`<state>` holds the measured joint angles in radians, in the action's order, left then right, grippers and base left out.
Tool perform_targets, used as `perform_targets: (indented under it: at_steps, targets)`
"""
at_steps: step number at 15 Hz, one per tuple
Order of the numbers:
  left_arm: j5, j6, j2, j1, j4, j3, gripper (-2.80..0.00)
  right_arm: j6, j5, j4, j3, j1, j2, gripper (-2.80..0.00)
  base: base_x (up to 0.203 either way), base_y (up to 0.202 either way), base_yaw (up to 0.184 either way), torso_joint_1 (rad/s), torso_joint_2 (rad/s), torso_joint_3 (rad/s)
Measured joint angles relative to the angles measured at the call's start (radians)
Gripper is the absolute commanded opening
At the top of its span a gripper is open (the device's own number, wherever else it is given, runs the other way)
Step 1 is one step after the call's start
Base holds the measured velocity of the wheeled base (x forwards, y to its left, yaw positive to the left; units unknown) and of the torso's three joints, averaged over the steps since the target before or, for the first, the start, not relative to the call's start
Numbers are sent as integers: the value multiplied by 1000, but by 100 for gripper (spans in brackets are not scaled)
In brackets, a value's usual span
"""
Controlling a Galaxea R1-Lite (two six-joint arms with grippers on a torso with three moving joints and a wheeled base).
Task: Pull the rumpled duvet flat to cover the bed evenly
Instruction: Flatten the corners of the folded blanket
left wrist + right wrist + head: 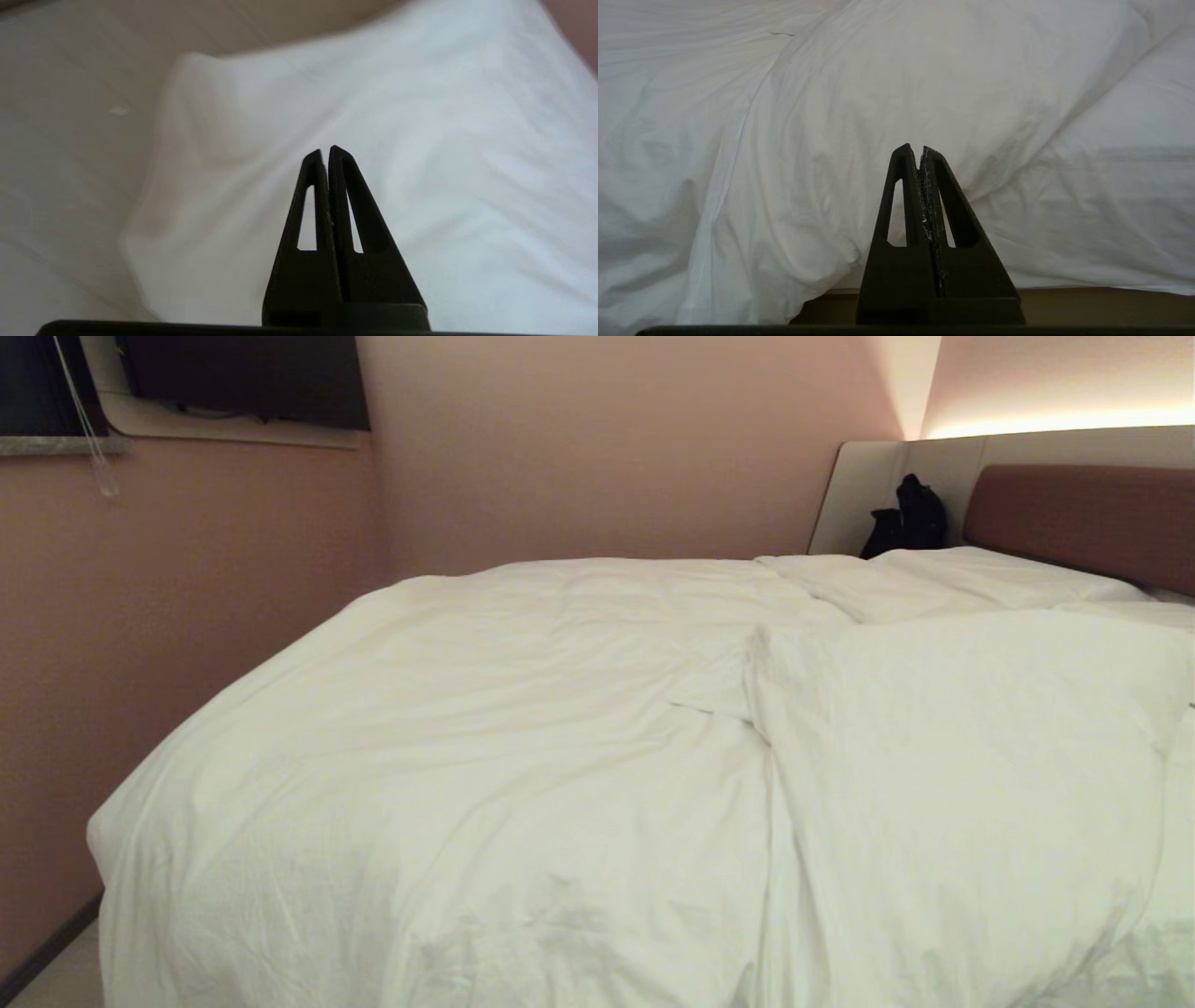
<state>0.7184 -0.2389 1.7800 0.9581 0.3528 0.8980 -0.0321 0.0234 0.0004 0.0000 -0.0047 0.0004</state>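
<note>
Head view: neither arm in frame. The duvet [523,756] lies over the bed [1083,513] from the foot up to the pillows [971,574]. It is plain white and puffy, with soft creases. On the right side a thick fold [962,747] is doubled back over the rest, its edge running down the middle of the bed. A dark object [907,518] sits beside the brown headboard, against the pale panel.

Left wrist view: left gripper [325,151] clenched, fingers pressed together, nothing between them. It hangs above a rounded corner of the duvet [373,140], apart from the cloth. Pale floor [70,116] shows beside that corner.

Right wrist view: right gripper [919,150] clenched and empty, pointing at the hanging side of the duvet [878,93], which drapes in long folds; not touching it. A strip of the grey-beige box base [1101,305] shows under the hem.
</note>
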Motion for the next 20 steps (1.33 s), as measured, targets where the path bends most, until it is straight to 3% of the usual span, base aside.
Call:
perform_targets:
  at_steps: [2, 7, 10, 16, 20]
  targets:
    - [31, 1, 10, -55, -29, -6, -280, 0, -1, 0, 0, 0, 0, -280, 0, 0, 0, 0, 0, 0]
    - [12, -49, 149, -153, -60, 85, -280, 0, -1, 0, 0, 0, 0, -280, 0, 0, 0, 0, 0, 0]
    - [8, -45, 197, -166, 48, 45, -280, 0, 0, 0, 0, 0, 0, -280, 0, 0, 0, 0, 0, 0]
    - [8, -30, 183, -142, 383, -244, -280, 0, 0, 0, 0, 0, 0, -280, 0, 0, 0, 0, 0, 0]
    - [20, -35, 166, -132, 447, -308, -280, 0, 0, 0, 0, 0, 0, -280, 0, 0, 0, 0, 0, 0]
